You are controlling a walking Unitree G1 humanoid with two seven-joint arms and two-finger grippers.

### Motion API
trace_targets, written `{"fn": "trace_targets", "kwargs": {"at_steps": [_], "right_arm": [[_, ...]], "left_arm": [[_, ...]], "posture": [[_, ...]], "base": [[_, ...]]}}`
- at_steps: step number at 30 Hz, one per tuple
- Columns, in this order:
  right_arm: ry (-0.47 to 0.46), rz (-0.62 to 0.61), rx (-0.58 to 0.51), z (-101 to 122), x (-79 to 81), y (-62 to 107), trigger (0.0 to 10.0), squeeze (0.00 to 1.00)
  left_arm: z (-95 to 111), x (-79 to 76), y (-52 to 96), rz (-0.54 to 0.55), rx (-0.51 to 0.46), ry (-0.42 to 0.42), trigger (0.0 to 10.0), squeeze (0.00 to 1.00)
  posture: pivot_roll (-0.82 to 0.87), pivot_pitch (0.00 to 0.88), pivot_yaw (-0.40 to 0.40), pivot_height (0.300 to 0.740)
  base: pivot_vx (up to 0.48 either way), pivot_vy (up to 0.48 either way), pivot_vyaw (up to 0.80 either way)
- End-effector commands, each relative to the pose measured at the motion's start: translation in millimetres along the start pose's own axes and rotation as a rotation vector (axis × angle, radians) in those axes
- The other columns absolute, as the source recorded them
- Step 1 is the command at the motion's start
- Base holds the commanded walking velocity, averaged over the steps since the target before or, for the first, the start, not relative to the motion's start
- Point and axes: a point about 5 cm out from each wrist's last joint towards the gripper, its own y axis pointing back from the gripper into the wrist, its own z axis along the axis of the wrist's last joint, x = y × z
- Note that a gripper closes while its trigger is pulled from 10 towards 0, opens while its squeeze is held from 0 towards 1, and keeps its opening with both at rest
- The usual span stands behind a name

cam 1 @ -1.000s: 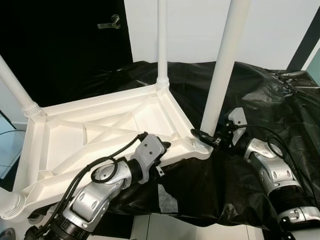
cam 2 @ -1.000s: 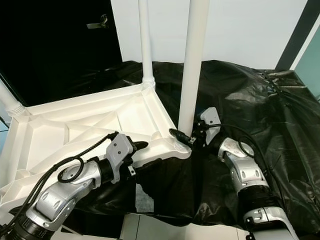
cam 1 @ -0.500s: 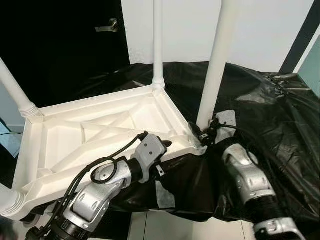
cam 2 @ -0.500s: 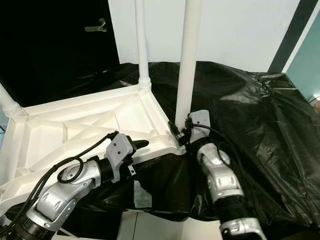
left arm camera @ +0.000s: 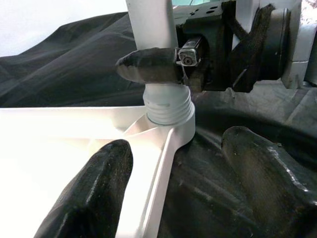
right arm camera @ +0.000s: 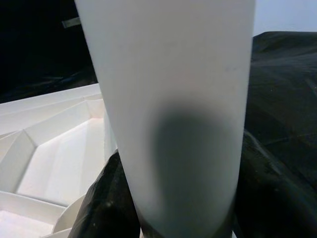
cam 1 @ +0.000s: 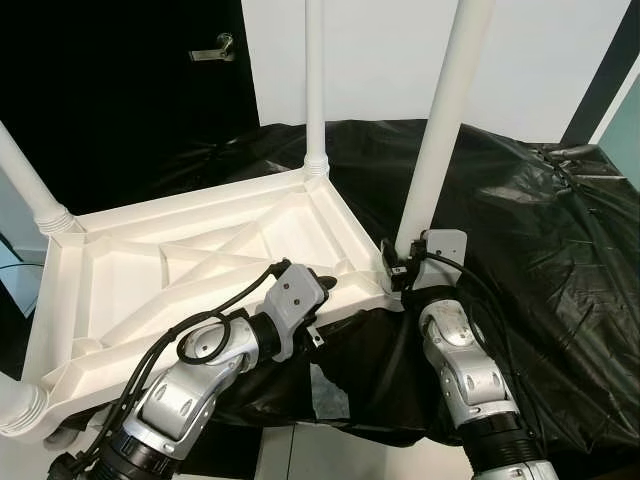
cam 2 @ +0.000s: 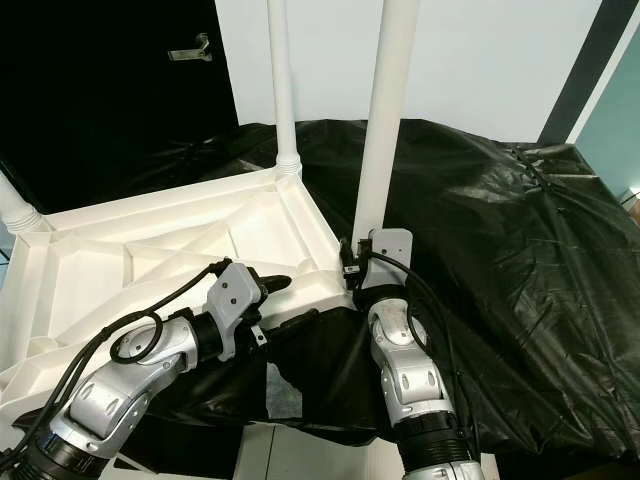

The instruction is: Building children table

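The right claw point(cam 1: 398, 268) has swung in and now clamps the leg point(cam 1: 440, 130) just above its socket on the upturned table point(cam 1: 180, 270). The left claw point(cam 1: 318, 296) stays open, straddling the rim. Looks like tightening next.

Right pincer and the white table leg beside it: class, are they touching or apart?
Touching. The left wrist view shows the right pincer with a black finger pressed across the table leg just above its threaded base.

One upturned white tabletop point(cam 1: 180, 262), four white legs point(cam 1: 441, 128), one black sheet point(cam 1: 540, 230), two pincers point(cam 1: 392, 272).
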Motion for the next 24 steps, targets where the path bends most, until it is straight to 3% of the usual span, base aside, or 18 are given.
{"fn": "trace_targets", "kwargs": {"at_steps": [1, 4, 5, 12, 13, 14, 18, 21, 24], "right_arm": [[-0.01, -0.024, 0.073, -15, -4.4, 5.2, 10.0, 0.0], [-0.006, -0.022, 0.06, -13, -4.3, 5.7, 10.0, 0.0], [0.006, -0.031, 0.057, -13, -6.5, 6.0, 10.0, 1.0], [0.007, 0.047, 0.008, -7, -12.8, 10.1, 10.0, 1.0], [0.02, 0.087, -0.008, -5, -15.8, 11.5, 10.0, 0.71], [0.02, 0.147, -0.013, -4, -19.1, 13.3, 10.0, 0.0], [0.032, 0.238, -0.024, -3, -23.8, 16.3, 10.0, 0.0], [0.067, 0.413, -0.021, 0, -35.5, 15.9, 10.0, 0.0], [0.084, 0.469, -0.019, 2, -39.8, 14.3, 10.0, 0.0]], "left_arm": [[0, 2.9, 0.6, -0.023, 0.007, -0.017, 10.0, 0.0], [1, 3.4, 0.3, -0.021, 0.007, -0.019, 10.0, 0.0], [1, 3.5, 0.4, -0.02, 0.006, -0.02, 10.0, 0.0], [1, 4.3, 1.3, -0.013, 0.008, -0.023, 10.0, 0.0], [1, 4.2, 1.5, -0.013, 0.007, -0.023, 10.0, 0.0], [0, 4.0, 1.7, -0.013, 0.008, -0.023, 10.0, 0.0], [0, 3.8, 1.7, -0.015, 0.008, -0.024, 10.0, 0.0], [1, 6.0, 0.9, -0.014, 0.008, -0.029, 10.0, 0.0], [1, 7.0, 0.7, -0.012, 0.008, -0.031, 10.0, 0.0]], "posture": [[0.06, 0.0, 0.005, 0.74], [0.06, 0.0, 0.003, 0.74], [0.06, 0.0, 0.002, 0.74], [0.06, 0.0, 0.0, 0.74], [0.06, 0.0, 0.0, 0.74], [0.06, 0.0, 0.002, 0.74], [0.06, 0.0, 0.005, 0.74], [0.05, 0.0, 0.011, 0.74], [0.05, 0.0, 0.012, 0.74]], "base": [[0.0, 0.0, 0.0], [0.0, 0.0, 0.0], [0.0, 0.0, 0.0], [0.0, 0.0, 0.0], [0.0, 0.0, 0.0], [0.0, 0.0, 0.0], [0.0, 0.0, 0.0], [0.0, 0.0, 0.0], [0.0, 0.0, 0.0]]}}
